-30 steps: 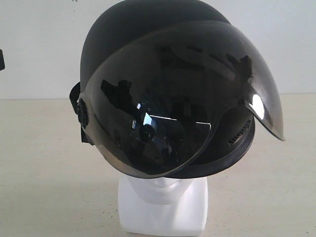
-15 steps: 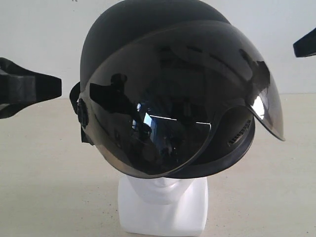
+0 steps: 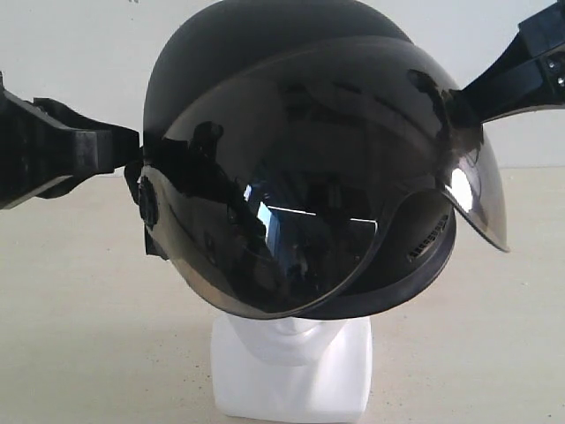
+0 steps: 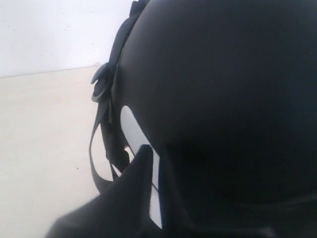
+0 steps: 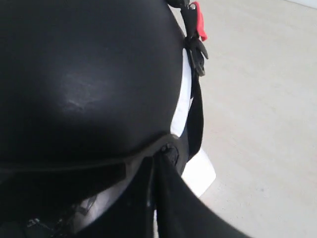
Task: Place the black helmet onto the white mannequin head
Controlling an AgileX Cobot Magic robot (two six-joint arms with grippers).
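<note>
The black helmet (image 3: 265, 79) sits on the white mannequin head (image 3: 291, 371), its smoky visor (image 3: 335, 177) covering the face so only the chin and the blocky neck base show. My left gripper (image 3: 132, 148) comes in from the left with its tip at the helmet's side by the visor pivot. In the left wrist view the shell (image 4: 213, 89) fills most of the frame, and the left gripper (image 4: 154, 161) looks shut against its lower rim. My right gripper (image 3: 472, 88) reaches the helmet's upper right edge. It is shut (image 5: 156, 166) at the rim of the shell (image 5: 84, 74).
Loose black straps (image 4: 99, 158) hang below the helmet on one side. On the other side hangs a strap with a red buckle (image 5: 199, 22). The beige tabletop (image 3: 71, 336) spreads around the neck base, and a white wall (image 3: 62, 71) stands behind.
Both grippers have come into view from the sides and closed in until they reach the helmet. The helmet and the head have stayed in place.
</note>
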